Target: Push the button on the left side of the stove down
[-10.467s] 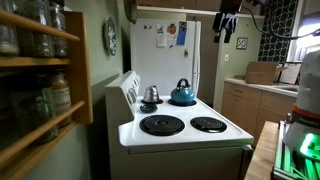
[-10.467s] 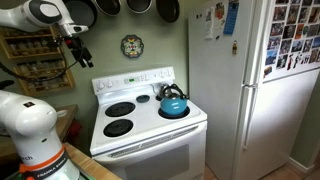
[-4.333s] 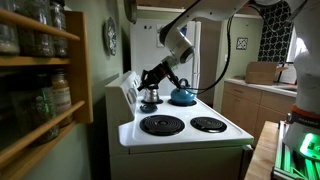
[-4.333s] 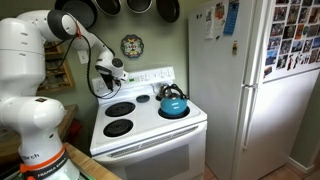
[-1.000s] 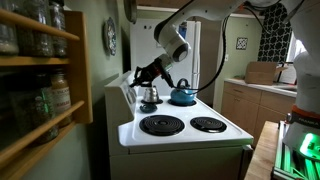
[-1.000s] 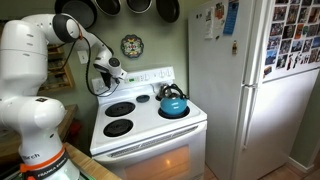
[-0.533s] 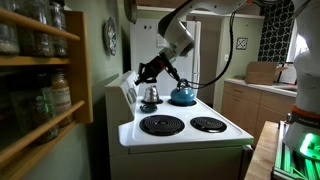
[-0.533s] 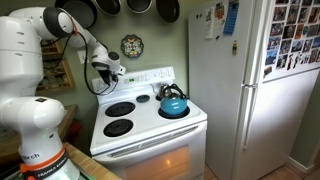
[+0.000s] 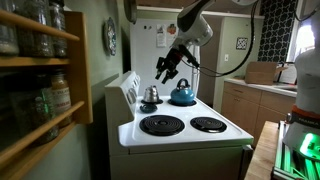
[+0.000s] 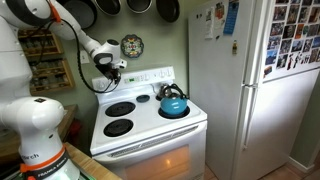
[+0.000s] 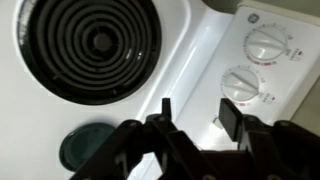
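The white stove (image 9: 180,135) with black coil burners shows in both exterior views, also here (image 10: 145,135). Its slanted control panel (image 9: 129,88) (image 10: 135,79) rises at the back. My gripper (image 9: 164,72) (image 10: 112,68) hangs in the air a little above the panel's left end, touching nothing. In the wrist view the gripper (image 11: 198,112) is open and empty over the white stove top, between a coil burner (image 11: 90,42) and two white knobs (image 11: 243,85) on the panel. I cannot make out a button.
A blue kettle (image 9: 182,96) (image 10: 173,103) and a small silver pot (image 9: 150,95) sit on the right-hand burners. A white refrigerator (image 10: 250,80) stands beside the stove. Wooden shelves with jars (image 9: 40,90) and hanging pans (image 10: 135,6) are near.
My gripper has lifted up and drawn away from the control panel, which it was close against a second ago. The stove, kettle and pot have not moved.
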